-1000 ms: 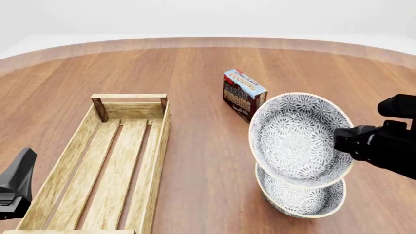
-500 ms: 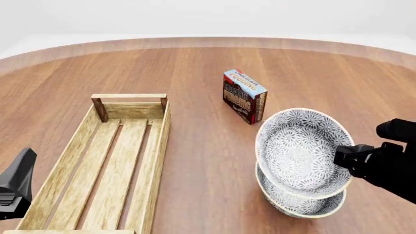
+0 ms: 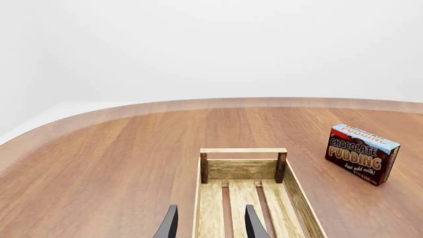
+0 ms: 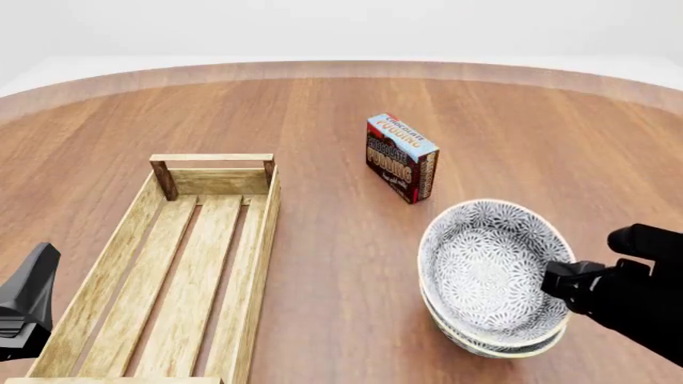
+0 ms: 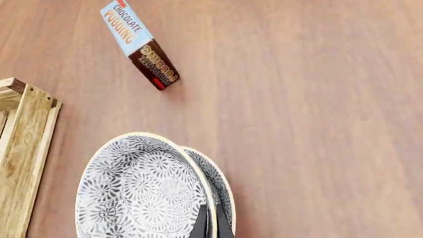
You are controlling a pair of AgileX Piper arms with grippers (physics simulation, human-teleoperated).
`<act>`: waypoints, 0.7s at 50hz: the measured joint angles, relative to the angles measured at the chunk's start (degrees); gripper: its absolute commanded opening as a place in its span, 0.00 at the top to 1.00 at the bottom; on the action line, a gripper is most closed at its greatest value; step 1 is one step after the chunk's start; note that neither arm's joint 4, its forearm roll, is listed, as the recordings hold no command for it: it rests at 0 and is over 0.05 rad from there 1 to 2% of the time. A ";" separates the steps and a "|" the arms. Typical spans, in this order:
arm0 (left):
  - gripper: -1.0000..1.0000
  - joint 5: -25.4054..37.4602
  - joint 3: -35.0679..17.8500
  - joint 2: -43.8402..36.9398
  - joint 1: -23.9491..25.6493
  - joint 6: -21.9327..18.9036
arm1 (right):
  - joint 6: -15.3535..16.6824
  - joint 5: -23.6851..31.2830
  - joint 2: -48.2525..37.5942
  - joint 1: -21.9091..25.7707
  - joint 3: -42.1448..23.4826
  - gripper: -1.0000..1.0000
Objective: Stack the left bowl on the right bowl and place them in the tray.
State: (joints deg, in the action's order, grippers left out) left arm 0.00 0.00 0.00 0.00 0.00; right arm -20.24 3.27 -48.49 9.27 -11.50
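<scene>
Two grey floral bowls sit at the table's right. The upper bowl (image 4: 485, 264) (image 5: 142, 191) leans slightly, nested in the lower bowl (image 4: 469, 344) (image 5: 223, 191), of which only a rim crescent shows. My right gripper (image 4: 555, 280) (image 5: 209, 225) is shut on the upper bowl's right rim. The tray (image 4: 261, 240) (image 3: 243, 168) (image 5: 20, 148), a long light-wood crate, lies at the left with nothing in it. My left gripper (image 4: 27, 308) (image 3: 210, 225) hovers open above the tray's near left edge, holding nothing.
A chocolate pudding box (image 4: 401, 156) (image 3: 362, 153) (image 5: 138, 44) stands upright behind the bowls, between them and the tray's far end. Bare wood separates the tray from the bowls. The table's curved far edge runs across the back.
My right gripper has lowered the held bowl from a steep tilt above the other bowl down into it. The left arm has stayed still.
</scene>
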 measured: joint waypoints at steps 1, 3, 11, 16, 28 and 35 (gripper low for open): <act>0.00 0.00 0.00 0.00 0.00 0.00 | -0.02 -0.22 -0.14 -0.02 0.14 1.00; 0.00 0.00 0.00 0.00 0.00 0.00 | -0.03 -0.61 -0.40 -0.08 0.37 1.00; 0.00 0.00 0.00 0.00 0.00 0.00 | 0.35 -1.04 -0.81 -0.55 0.44 0.00; 0.00 0.00 0.00 0.00 0.00 0.00 | 0.82 -0.09 -0.03 -0.81 -0.27 0.00; 0.00 0.00 0.00 0.00 0.00 0.00 | 1.69 2.05 1.46 -1.06 -2.01 0.00; 0.00 0.00 0.00 0.00 0.00 0.00 | 2.51 3.86 2.15 -1.40 -3.33 0.00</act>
State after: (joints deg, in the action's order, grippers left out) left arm 0.00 0.00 0.00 0.00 0.00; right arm -17.73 7.14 -46.34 7.87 -14.83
